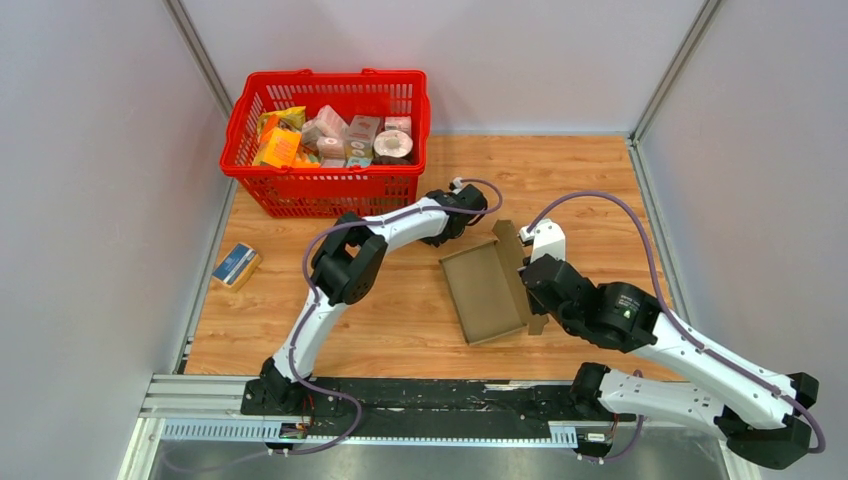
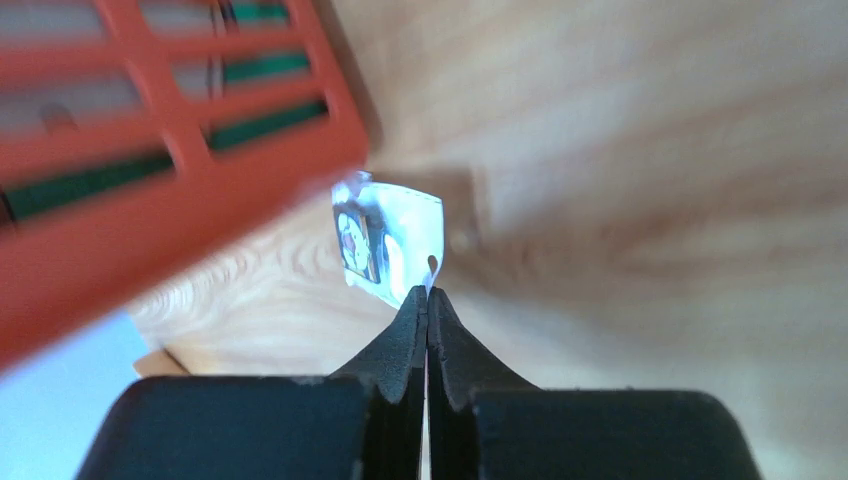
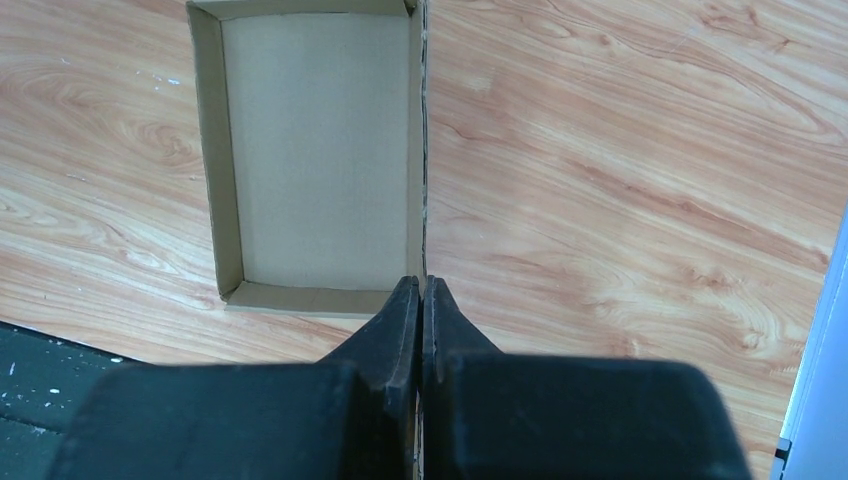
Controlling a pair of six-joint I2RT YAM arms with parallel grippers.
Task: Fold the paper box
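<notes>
You have the paper box (image 1: pixel 485 290) lying on the bench (image 1: pixel 400 330), roughly mid-bench in front of the right arm and well apart from the red basket (image 1: pixel 320 195). It's part-formed: a shallow open-topped tray, low walls up on the sides you can see, inside bare brown. One long flap (image 1: pixel 508 243) on its right side stands up, tilted. The right wrist view shows it edge-on as a thin line running straight into the right tool (image 3: pixel 422 288). The right tool is clamped tight on that flap, fingers pressed together with the card between them, by a corner of the tray. The left tool (image 2: pixel 428 296) is over near the basket's near right corner, away from the box and not touching it. Its fingers are pressed together too, and a small white wrapper (image 2: pixel 390 240) with a printed picture meets the tips by one corner, so it looks pinched there. That view is blurred and you can't read the print. The basket sits at the far left of the bench, full of groceries (image 1: pixel 335 135). A small blue-and-tan packet (image 1: pixel 236 265) lies flat near the bench's left edge, well apart from everything else.
</notes>
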